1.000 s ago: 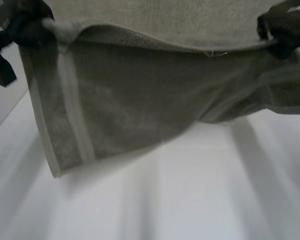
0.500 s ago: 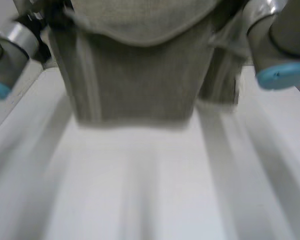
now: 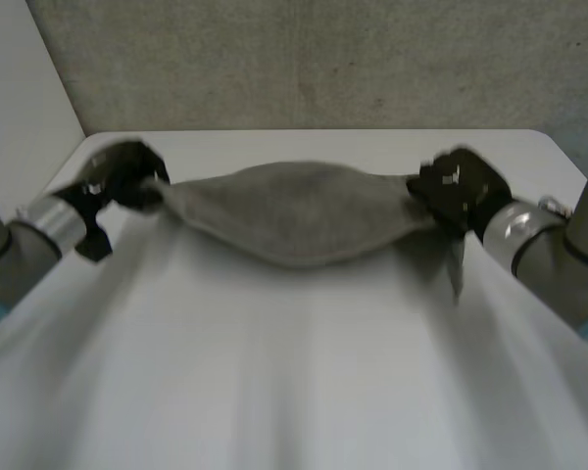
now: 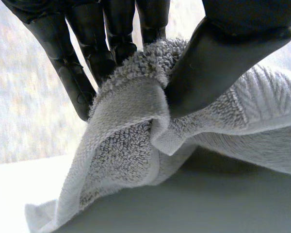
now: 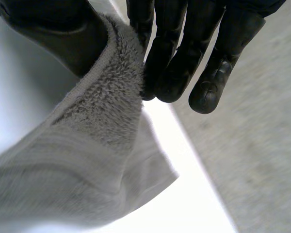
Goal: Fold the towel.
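A grey towel (image 3: pixel 304 213) is held stretched between the two hands over the far part of the white surface (image 3: pixel 294 382), near the speckled wall (image 3: pixel 304 59) behind it. Its long axis is laid crosswise, running from the left hand (image 3: pixel 120 178) at one end to the right hand (image 3: pixel 458 188) at the other. The cloth is bunched narrow at both ends and is widest in the middle, where it sags in a curve toward the surface. Whether the sagging middle touches the surface cannot be told.

The left hand is closed on its end of the towel. In the left wrist view a folded edge of the looped cloth is pinched between the thumb (image 4: pixel 218 63) and the fingers (image 4: pixel 89 58), and a loose corner hangs down below the grip.

The right hand is likewise clamped on the opposite end. In the right wrist view the thick edge is squeezed between the thumb (image 5: pixel 58 29) and the fingers (image 5: pixel 177 63), with a hemmed corner drooping under the grip above the surface's edge.

The left arm (image 3: pixel 24 240) and right arm (image 3: pixel 559 259) are reached forward along the two sides.
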{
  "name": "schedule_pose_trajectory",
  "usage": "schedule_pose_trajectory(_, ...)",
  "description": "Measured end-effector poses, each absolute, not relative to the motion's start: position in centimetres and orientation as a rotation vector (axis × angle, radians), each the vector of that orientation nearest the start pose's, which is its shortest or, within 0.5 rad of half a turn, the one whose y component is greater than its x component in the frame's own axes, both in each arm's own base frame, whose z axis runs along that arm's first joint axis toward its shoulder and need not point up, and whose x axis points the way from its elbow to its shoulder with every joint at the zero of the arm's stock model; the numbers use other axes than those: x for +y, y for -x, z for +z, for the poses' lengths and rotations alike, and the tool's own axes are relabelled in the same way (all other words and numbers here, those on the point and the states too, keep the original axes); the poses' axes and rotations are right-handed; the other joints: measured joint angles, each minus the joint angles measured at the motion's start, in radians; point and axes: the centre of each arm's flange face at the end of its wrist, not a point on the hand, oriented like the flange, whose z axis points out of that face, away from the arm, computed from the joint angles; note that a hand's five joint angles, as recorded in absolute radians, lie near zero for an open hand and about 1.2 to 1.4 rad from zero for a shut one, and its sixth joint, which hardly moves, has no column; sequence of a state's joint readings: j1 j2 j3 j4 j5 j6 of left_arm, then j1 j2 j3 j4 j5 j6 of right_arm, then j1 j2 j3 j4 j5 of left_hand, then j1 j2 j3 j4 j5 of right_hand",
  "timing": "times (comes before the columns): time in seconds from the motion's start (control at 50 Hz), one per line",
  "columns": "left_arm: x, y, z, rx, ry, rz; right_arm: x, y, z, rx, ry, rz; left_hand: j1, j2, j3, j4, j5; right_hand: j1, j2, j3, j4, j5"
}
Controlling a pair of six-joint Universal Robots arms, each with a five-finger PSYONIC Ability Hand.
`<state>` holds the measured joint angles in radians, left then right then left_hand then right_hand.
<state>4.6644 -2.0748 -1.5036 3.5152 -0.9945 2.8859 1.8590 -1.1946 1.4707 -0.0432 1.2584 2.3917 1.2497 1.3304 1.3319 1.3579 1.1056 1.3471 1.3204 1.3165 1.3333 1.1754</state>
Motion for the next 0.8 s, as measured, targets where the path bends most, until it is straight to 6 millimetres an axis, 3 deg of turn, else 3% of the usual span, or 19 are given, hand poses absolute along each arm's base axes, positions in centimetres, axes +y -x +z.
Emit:
schedule_pose_trajectory(0.1, -35.2, 18.9, 15.7, -1.984, 0.43, 1.593, -28.4, -24.3, 19.1, 2.065, 1.56, -1.871, 0.0, -0.004, -0.003, -0.009, 0.0, 0.0, 0.0, 0.0, 0.0, 0.0)
schedule_pose_trajectory(0.22, -34.0, 18.1, 14.5, -2.042, 0.553, 1.611, -27.3, -23.7, 17.6, 2.097, 1.575, -1.82, -0.051, -0.154, -0.153, -0.183, -0.084, 0.0, 0.0, 0.0, 0.0, 0.0)
schedule_pose_trajectory(0.3, -34.0, 17.8, 13.9, -2.068, 0.604, 1.633, -27.2, -23.6, 17.2, 2.097, 1.561, -1.827, -0.472, -0.554, -0.546, -0.577, -0.508, 0.0, 0.0, 0.0, 0.0, 0.0)
schedule_pose_trajectory(0.36, -34.3, 17.6, 13.3, -2.085, 0.626, 1.643, -27.1, -23.6, 17.0, 2.094, 1.552, -1.838, -0.669, -0.735, -0.73, -0.757, -0.701, 0.0, 0.0, 0.0, 0.0, 0.0)
schedule_pose_trajectory(0.54, -34.4, 17.1, 13.2, -2.14, 0.6, 1.653, -26.8, -23.7, 16.5, 2.094, 1.543, -1.831, -0.779, -0.845, -0.84, -0.867, -0.836, 0.0, 0.0, 0.0, 0.0, 0.0)
schedule_pose_trajectory(0.64, -32.0, 17.9, 14.2, -2.136, 0.618, 1.615, -26.6, -23.7, 16.4, 2.102, 1.507, -1.819, -0.779, -0.845, -0.84, -0.867, -0.836, 0.0, 0.0, 0.0, 0.0, 0.0)
schedule_pose_trajectory(0.72, -27.9, 19.9, 15.5, -2.087, 0.687, 1.577, -26.5, -23.8, 16.3, 2.114, 1.463, -1.803, -0.779, -0.845, -0.84, -0.867, -0.836, 0.0, 0.0, 0.0, 0.0, 0.0)
schedule_pose_trajectory(0.8, -25.8, 20.5, 15.9, -2.067, 0.717, 1.566, -26.4, -23.8, 16.1, 2.118, 1.455, -1.793, -0.779, -0.845, -0.84, -0.867, -0.836, 0.0, 0.0, 0.0, 0.0, 0.0)
